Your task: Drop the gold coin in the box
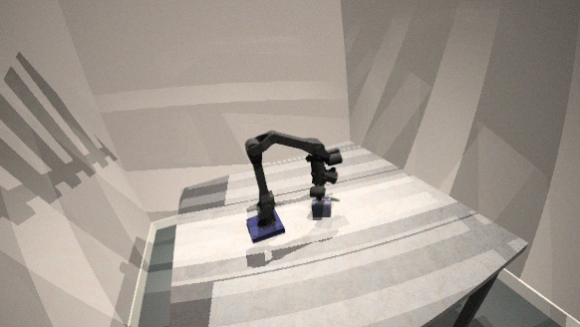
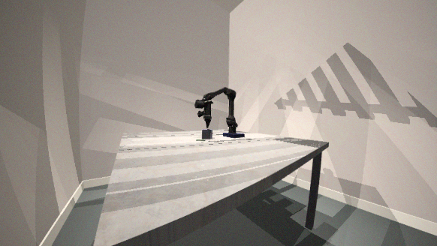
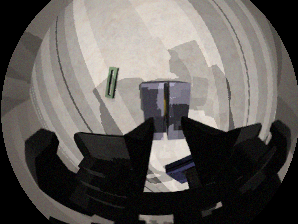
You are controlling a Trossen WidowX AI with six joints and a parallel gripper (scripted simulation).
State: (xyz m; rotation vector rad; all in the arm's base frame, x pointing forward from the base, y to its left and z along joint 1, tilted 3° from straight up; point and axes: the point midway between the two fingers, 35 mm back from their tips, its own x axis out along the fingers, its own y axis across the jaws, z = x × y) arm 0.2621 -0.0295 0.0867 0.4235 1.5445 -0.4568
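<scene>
The gripper [image 3: 166,137] points straight down, and its two dark fingers stand partly apart with nothing held between them. Right under it sits the grey box [image 3: 164,106], and the gripper hangs just above the lid. A thin yellow line shows on top of the box at the slot; this is the edge of the gold coin [image 3: 164,104], and how far it has gone in cannot be told. Off to one side of the box lies the dark-green holder [image 3: 113,83], a small thin bar on the table, apart from the box. In the top view the box [image 1: 321,207] is a small dark block below the gripper [image 1: 319,194]. The black arm [image 1: 279,142] bends up and over from its blue base [image 1: 265,227], which sits on the table near the box. The table [image 2: 195,169] is big and pale, with light and grey stripes running across its top, and it stands on dark legs. The floor [image 2: 338,221] is grey-green tiles with dark shadow patches. The walls [image 2: 300,56] are plain and pale, and a large shadow with bars like a ladder falls across one of them.
</scene>
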